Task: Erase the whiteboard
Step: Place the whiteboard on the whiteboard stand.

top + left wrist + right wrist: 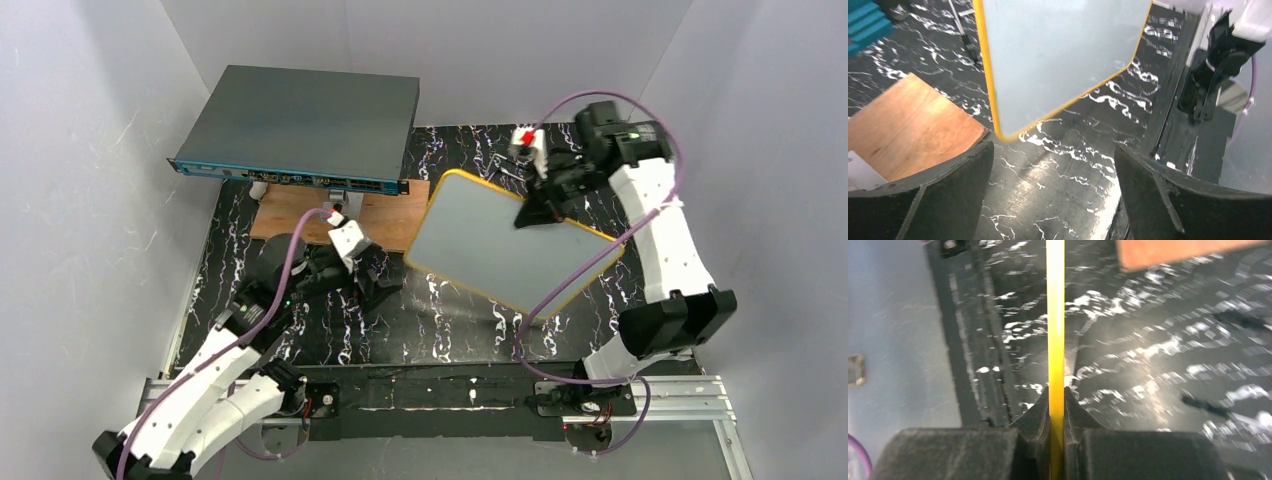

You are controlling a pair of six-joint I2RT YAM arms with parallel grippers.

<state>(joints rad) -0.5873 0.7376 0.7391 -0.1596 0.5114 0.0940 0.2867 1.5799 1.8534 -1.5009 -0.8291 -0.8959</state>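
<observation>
Centre of the top view: the whiteboard (505,245), blank and yellow-framed, lies slantwise over the black marbled desk (450,325). The right fingers (1040,415) are clenched on its upper-right edge, pinching the frame between them. The left fingers (948,190) are spread wide, grasping nothing, near the whiteboard's left corner and beside the wooden board (300,215).

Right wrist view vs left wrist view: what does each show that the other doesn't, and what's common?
Only right wrist: the right gripper shut on the edge of the yellow-framed white rectangular whiteboard, seen edge-on. Only left wrist: that board's blank face, and the left gripper open with nothing between its fingers. Both: the whiteboard, the brown wooden board and the black marbled tabletop.
</observation>
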